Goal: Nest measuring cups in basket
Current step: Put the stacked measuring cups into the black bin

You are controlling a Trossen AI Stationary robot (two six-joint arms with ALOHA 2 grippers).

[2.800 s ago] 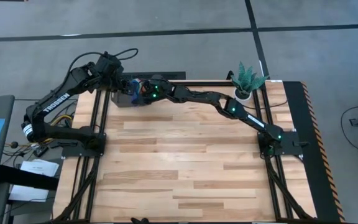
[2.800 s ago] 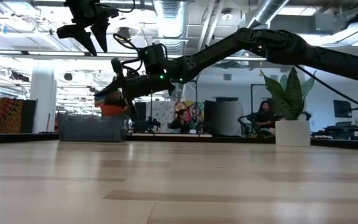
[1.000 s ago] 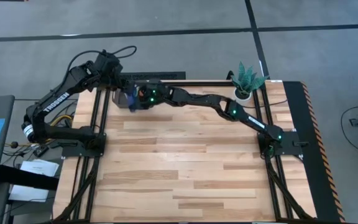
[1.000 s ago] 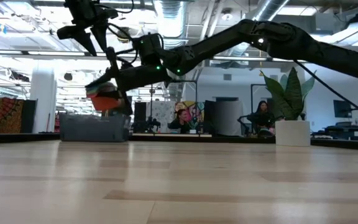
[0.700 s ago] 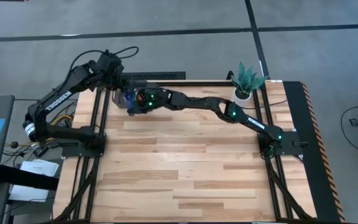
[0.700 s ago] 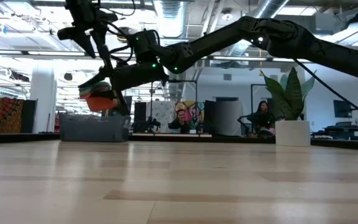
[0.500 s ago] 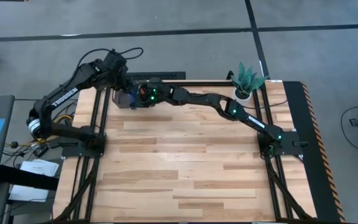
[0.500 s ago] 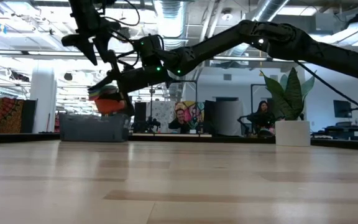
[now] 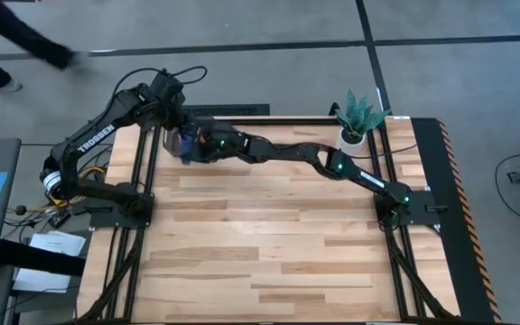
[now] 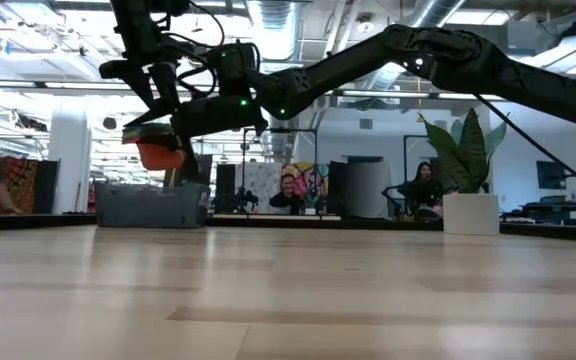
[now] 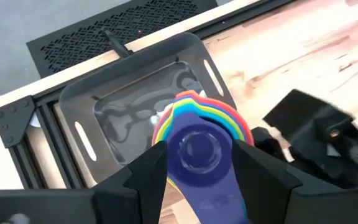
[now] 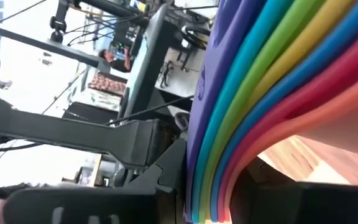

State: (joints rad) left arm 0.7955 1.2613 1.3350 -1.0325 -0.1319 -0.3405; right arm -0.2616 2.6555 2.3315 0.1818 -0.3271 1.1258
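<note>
The measuring cups (image 11: 197,146) sit nested in one stack, dark blue on top and orange underneath (image 10: 158,152). The stack hangs in the air just above the dark grey basket (image 11: 135,99), which stands at the table's far left (image 10: 148,205). My right gripper (image 12: 219,186) reaches across from the right (image 10: 193,125) and is shut on the stack's handles. My left gripper (image 11: 199,152) hangs open above the stack (image 10: 158,90), pointing steeply down. In its wrist view one finger shows on each side of the top cup. I cannot tell whether they touch it. My right gripper pinches the stacked flat handles (image 12: 260,93) of the cups between its two fingers, all coloured layers together. The fingers come nearly level from the table's right side. The stack is lifted clear above the basket, roughly upright, with the cups beyond the fingertips.
A white pot with a green plant (image 9: 355,122) stands at the far right of the table. Black frame rails (image 9: 233,113) run along the far edge behind the basket. A person (image 9: 16,32) walks past beyond the far left corner. The near wooden half of the table (image 9: 269,244) is bare.
My left gripper has come down a little and moved toward the stack, still open. My right gripper has swayed the stack slightly from side to side above the basket and rolled a little. The stack now sits a bit farther toward the table's left edge, still clear of the basket.
</note>
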